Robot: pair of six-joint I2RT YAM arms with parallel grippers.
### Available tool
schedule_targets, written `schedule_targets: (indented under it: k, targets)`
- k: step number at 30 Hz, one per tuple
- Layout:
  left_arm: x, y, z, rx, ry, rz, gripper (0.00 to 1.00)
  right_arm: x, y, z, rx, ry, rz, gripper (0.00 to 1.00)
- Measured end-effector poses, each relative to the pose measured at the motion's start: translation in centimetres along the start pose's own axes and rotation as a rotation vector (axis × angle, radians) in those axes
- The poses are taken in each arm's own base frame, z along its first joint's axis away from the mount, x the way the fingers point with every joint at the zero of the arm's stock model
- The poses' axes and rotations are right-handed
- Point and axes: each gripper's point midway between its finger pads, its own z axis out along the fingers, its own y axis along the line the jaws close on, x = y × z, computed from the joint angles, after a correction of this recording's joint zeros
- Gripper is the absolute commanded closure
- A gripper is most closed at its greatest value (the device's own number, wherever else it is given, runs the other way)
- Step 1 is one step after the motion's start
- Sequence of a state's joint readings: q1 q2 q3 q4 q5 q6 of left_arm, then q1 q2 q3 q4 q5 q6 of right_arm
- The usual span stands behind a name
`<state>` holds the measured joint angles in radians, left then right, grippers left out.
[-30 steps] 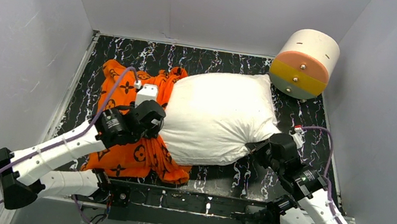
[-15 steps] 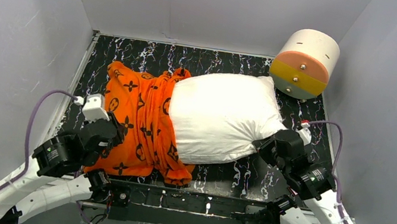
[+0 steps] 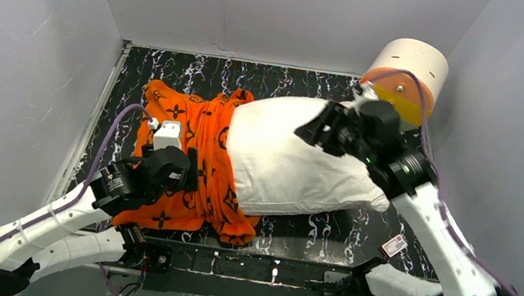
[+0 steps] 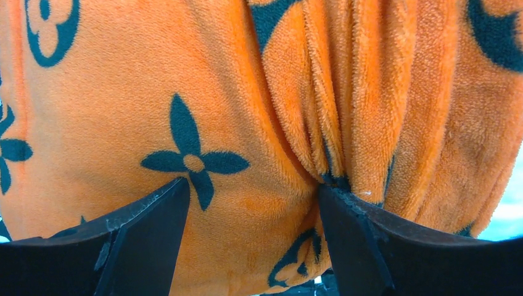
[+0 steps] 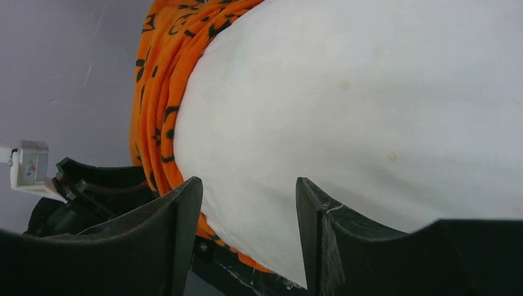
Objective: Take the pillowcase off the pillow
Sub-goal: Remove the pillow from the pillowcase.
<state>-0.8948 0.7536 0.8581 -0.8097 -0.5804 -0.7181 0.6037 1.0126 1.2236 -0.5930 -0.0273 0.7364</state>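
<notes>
We are partway through pulling the pillowcase (image 3: 187,124) off the pillow (image 3: 294,173). Both lie on the bench (image 3: 168,69), and the orange cover is bunched on the pillow's left end only. Our left gripper (image 4: 253,191) has its fingers apart over the orange folds. Our right gripper (image 5: 247,185) has its fingers apart above the white pillow. Next, we think, left pinches and pulls while right holds the pillow.

Left arm: low, elbow bent; left hand (image 3: 190,171) angled down, jaws parted. Right arm: raised, extended forward; right hand (image 3: 311,130) jaws parted.
</notes>
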Motion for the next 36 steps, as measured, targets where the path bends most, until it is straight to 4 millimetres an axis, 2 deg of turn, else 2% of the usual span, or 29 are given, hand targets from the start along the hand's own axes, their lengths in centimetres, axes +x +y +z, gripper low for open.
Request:
schedule_targets:
  k: [2,4,5,7,10,12,14,16,18,20,23,25,27,28,30,31,33,35,36]
  targets:
    - [0.3,-0.1,0.2,-0.006,0.014,0.005,0.25,-0.2,1.1,3.0,-0.002,0.072,-0.044,0.3]
    - [0.6,-0.3,0.4,-0.004,0.031,0.003,0.25,-0.3,1.5,6.9,0.022,0.139,-0.092,0.24]
    - [0.8,-0.4,0.5,-0.003,0.037,-0.002,0.25,-0.3,1.6,9.0,0.035,0.165,-0.121,0.21]
    - [1.4,-0.3,0.7,-0.002,0.052,-0.015,0.24,-0.1,1.2,11.5,0.064,0.188,-0.164,0.22]
    - [1.8,-0.3,0.5,0.01,0.06,-0.039,0.22,0.2,0.0,13.9,0.114,0.203,-0.23,0.44]
    - [1.6,-0.2,0.2,0.018,0.05,-0.055,0.19,0.9,-1.1,14.7,0.136,0.218,-0.263,0.5]
    - [1.0,-0.1,-0.5,0.022,0.04,-0.063,0.17,2.6,-2.6,15.3,0.132,0.233,-0.277,0.58]
    - [-0.7,-0.3,-1.6,0.035,0.014,-0.075,0.15,5.0,-4.5,15.3,0.123,0.236,-0.278,0.62]
    - [-3.7,-1.2,-3.1,0.07,-0.048,-0.092,0.11,8.0,-6.4,14.6,0.097,0.218,-0.256,0.65]
    - [-7.4,-2.5,-4.5,0.12,-0.131,-0.093,0.07,10.2,-7.3,13.5,0.051,0.179,-0.215,0.66]
    - [-12.8,-4.9,-6.0,0.161,-0.239,-0.056,0.02,11.7,-7.9,12.2,-0.019,0.104,-0.149,0.67]
    - [-15.6,-7.0,-5.4,0.148,-0.263,-0.008,0.02,12.2,-8.0,11.7,-0.063,0.055,-0.108,0.67]
    - [-18.2,-10.0,-2.6,0.146,-0.234,0.042,0.02,12.3,-8.0,11.4,-0.094,0.017,-0.08,0.67]
    - [-19.1,-11.2,-0.4,0.153,-0.202,0.058,0.02,12.3,-8.0,11.2,-0.102,0.005,-0.073,0.67]
    - [-19.9,-12.2,5.6,0.147,-0.115,0.074,0.02,12.3,-7.9,10.9,-0.115,-0.015,-0.065,0.67]
    - [-19.5,-12.1,8.9,0.139,-0.057,0.088,0.02,12.2,-7.8,10.7,-0.117,-0.02,-0.063,0.67]
    - [-17.7,-11.7,13.9,0.144,0.06,0.118,0.02,12.2,-7.8,10.5,-0.119,-0.027,-0.059,0.67]
    - [-15.9,-11.1,18.4,0.153,0.179,0.142,0.02,12.0,-7.7,10.3,-0.122,-0.037,-0.058,0.67]
    - [-15.1,-11.0,19.9,0.162,0.223,0.15,0.02,12.0,-7.7,10.2,-0.121,-0.039,-0.058,0.67]
